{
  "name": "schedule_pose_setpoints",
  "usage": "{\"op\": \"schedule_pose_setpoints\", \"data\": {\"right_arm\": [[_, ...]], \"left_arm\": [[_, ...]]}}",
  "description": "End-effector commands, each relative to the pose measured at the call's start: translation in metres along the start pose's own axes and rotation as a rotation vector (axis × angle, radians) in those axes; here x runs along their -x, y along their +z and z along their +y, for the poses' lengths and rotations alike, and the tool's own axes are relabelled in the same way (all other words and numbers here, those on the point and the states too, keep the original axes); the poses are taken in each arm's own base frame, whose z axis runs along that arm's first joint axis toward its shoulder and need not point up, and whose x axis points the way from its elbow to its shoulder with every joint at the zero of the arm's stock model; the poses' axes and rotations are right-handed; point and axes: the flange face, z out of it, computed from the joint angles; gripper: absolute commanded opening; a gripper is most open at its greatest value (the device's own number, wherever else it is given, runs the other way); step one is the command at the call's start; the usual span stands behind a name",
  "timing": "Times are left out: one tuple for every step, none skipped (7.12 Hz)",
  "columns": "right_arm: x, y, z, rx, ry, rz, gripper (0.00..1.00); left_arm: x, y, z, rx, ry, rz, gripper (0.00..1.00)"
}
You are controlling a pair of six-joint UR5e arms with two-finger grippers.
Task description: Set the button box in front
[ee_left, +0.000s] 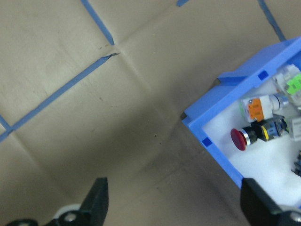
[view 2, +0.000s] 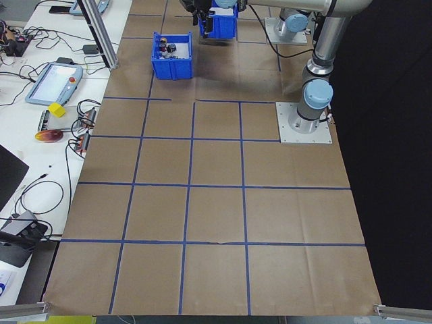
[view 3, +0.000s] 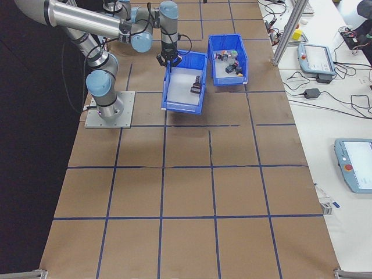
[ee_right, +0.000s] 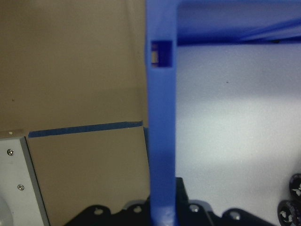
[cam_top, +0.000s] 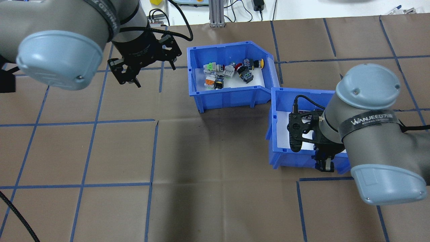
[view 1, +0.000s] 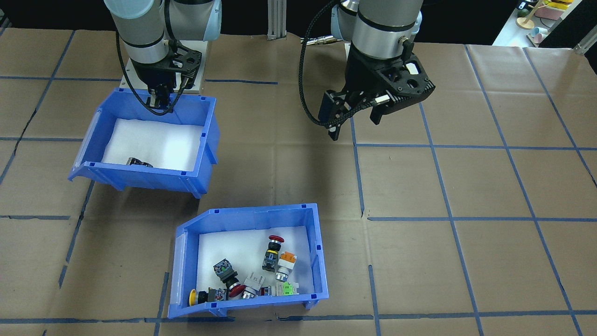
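Blue button box (view 1: 249, 261) on table, left end effector (view 1: 355, 122) spread wide, right end effector (view 1: 158, 101) clamping second bin's (view 1: 149, 142) rim, contents mostly hidden.

I see lots of bare counter (cam_top: 215, 188) on the robot's near side and on its left. My left end effector (cam_top: 147, 69) hangs wide open over bare paper, with nothing under it. Just to its right stands the button box (cam_top: 228, 97), whose tall blue walls block a low path. The second blue bin (view 1: 116, 175) is held up clear of the table and that box, so a gap runs between them. My right end effector (view 1: 158, 100) sits clamped on that bin's back wall.
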Motion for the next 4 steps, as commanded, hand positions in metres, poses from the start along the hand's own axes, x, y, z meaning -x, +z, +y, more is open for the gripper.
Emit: {"op": "schedule_pose_setpoints", "data": {"right_arm": [[0.026, -0.001, -0.041, 0.003, 0.007, 0.012, 0.05], [0.035, -0.003, -0.061, -0.008, -0.014, 0.048, 0.06], [0.042, 0.003, -0.083, -0.011, -0.009, 0.057, 0.06], [0.051, 0.012, -0.112, -0.014, -0.016, 0.079, 0.06]], "left_arm": [[0.030, -0.027, 0.020, 0.009, 0.257, -0.016, 0.99], [0.037, -0.041, 0.033, -0.004, 0.332, -0.008, 0.99], [0.040, -0.037, 0.039, 0.005, 0.347, -0.016, 0.99], [0.045, -0.022, 0.046, 0.029, 0.379, -0.027, 0.99]]}}
